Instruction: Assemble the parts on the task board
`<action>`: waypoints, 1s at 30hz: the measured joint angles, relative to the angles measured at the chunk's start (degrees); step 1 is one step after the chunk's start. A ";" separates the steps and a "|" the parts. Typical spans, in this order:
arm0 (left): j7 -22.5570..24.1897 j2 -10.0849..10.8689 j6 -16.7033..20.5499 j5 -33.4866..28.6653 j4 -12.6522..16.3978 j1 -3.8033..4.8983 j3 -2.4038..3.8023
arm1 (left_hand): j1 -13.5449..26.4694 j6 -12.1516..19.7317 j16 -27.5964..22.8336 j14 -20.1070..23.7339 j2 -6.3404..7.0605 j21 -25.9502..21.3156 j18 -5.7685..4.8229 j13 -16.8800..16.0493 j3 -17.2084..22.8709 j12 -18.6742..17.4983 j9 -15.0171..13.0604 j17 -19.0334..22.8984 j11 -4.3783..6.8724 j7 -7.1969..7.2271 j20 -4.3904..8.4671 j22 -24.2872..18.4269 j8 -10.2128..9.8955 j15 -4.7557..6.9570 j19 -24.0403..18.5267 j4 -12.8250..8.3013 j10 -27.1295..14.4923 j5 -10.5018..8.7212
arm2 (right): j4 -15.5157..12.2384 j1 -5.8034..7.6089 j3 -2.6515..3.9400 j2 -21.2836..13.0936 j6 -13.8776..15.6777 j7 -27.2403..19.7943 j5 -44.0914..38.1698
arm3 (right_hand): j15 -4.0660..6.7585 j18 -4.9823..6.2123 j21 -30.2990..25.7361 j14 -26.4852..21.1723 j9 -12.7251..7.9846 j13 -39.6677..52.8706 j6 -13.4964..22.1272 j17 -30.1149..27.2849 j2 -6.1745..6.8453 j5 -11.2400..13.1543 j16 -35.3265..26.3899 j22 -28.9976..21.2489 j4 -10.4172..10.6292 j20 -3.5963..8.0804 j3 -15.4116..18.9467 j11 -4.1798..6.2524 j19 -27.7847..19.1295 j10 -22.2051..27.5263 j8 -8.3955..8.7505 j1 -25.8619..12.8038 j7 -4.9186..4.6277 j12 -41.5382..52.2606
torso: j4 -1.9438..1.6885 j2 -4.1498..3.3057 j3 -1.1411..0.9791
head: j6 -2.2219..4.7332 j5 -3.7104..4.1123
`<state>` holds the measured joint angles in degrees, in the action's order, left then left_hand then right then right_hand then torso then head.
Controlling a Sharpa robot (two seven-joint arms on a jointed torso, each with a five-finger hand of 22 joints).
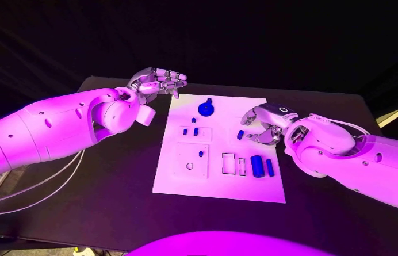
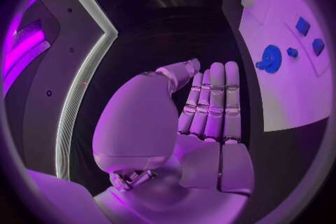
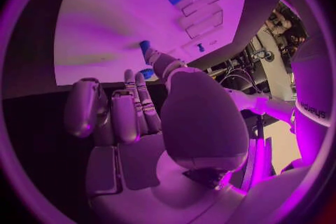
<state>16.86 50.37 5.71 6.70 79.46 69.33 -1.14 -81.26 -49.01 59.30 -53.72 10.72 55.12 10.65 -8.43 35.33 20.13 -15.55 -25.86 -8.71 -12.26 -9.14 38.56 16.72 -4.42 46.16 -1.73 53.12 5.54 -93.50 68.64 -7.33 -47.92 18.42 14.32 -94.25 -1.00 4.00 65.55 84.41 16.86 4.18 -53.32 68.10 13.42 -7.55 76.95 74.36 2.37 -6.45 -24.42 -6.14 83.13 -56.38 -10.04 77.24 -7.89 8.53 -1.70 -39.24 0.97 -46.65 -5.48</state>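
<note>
right hand (image 1: 264, 125) reaches for blue part (image 1: 240, 134) | left hand (image 1: 159, 82) released, off board (image 1: 217, 190) corner

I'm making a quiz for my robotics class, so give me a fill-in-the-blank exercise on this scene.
1. The white task board lies on a ___ table.
2. The left robot hand holds ___.
3. Seen from the robot, the round blue part sits near the board's ___ edge.

Missing words: black; nothing; far.
</note>
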 measured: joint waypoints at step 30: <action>-0.27 0.36 -0.11 0.00 0.13 -0.01 -0.01 | 0.00 0.00 -0.01 0.00 0.00 0.00 0.00 0.00 0.00 0.00 -0.03 0.04 0.00 0.00 0.00 0.00 0.00 0.00 0.00 0.00 0.00 0.00 | 1.79 -0.46 -0.11 2.77 -2.24 -0.39 0.02 | 1.14 0.00 2.46 -1.07 -0.42 0.02 -5.10 -0.54 -0.97 0.00 -0.04 0.00 2.01 0.64 -7.42 1.23 0.59 -9.47 0.65 1.71 0.37 -0.24 | 0.00 0.00 0.07 | -0.44 -0.01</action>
<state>16.59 50.73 5.60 6.70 79.59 69.32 -1.15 -81.26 -49.01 59.30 -53.72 10.72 55.12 10.66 -8.43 35.33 20.13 -15.58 -25.82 -8.71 -12.26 -9.14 38.56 16.72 -4.42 46.16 -1.73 53.12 5.54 -91.70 68.18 -7.44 -45.14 16.18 13.93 -94.23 0.14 4.00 68.01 83.34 16.45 4.19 -58.43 67.56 12.45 -7.54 76.90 74.35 4.38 -5.80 -31.85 -4.92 83.72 -65.86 -9.40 78.95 -7.52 8.29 -1.70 -39.24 1.03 -47.09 -5.49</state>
